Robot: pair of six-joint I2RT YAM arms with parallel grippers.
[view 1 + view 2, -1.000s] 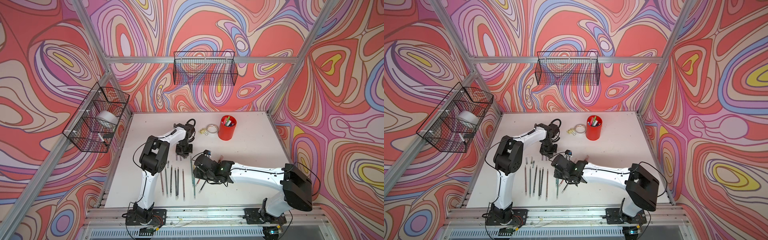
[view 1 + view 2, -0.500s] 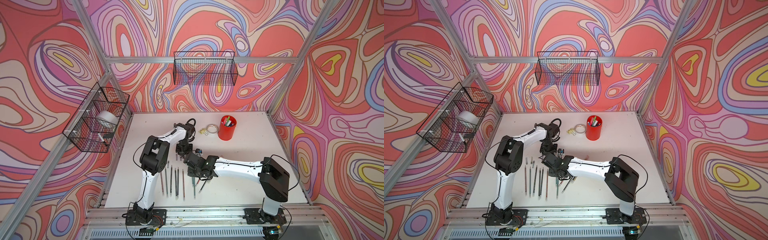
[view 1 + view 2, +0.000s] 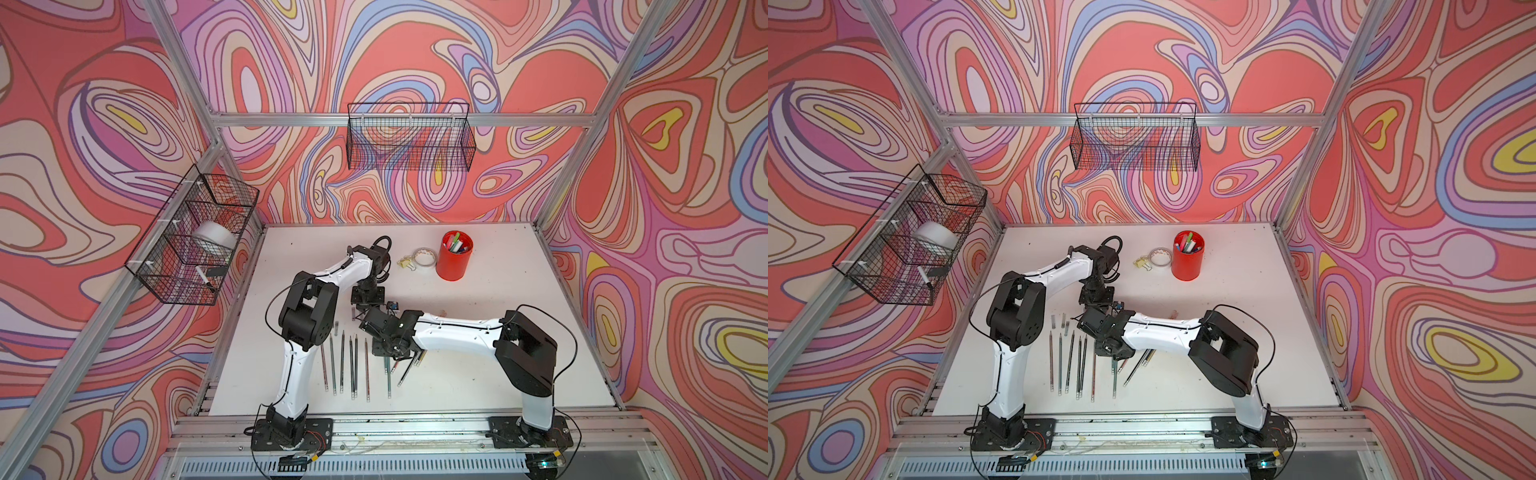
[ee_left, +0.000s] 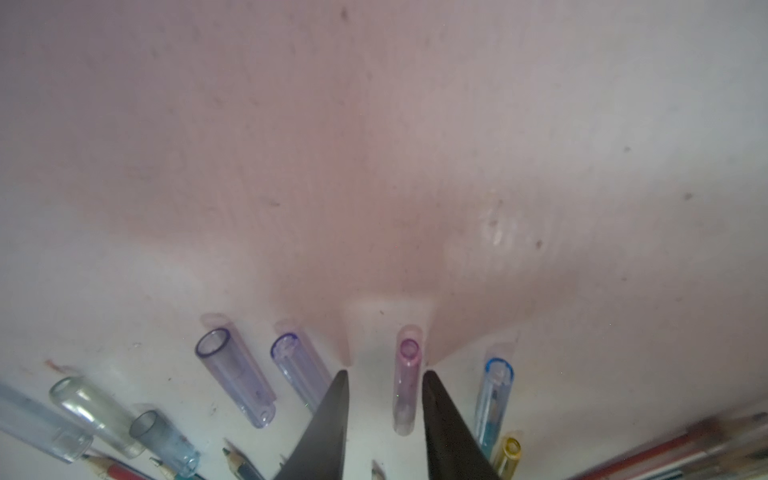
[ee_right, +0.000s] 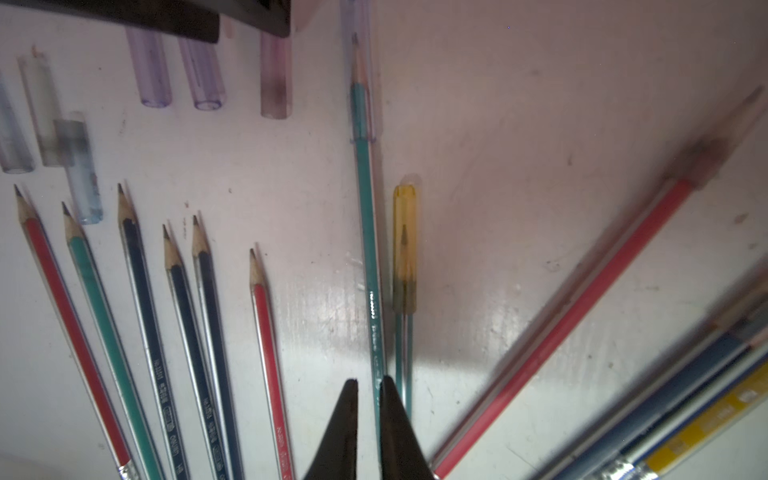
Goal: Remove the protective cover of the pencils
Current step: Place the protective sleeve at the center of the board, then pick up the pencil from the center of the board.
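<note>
Just changed: my left gripper parted, pink cap dropped on tabletop between jaws. My right gripper swung in, pinched on green pencil, centre frame, clear cap still on tip. Judged: next removal set up.

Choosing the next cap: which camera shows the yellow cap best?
Right wrist view: the yellow cap shows whole, capping a green pencil. Left wrist view catches only its end at the frame edge; the top views don't resolve it.
</note>
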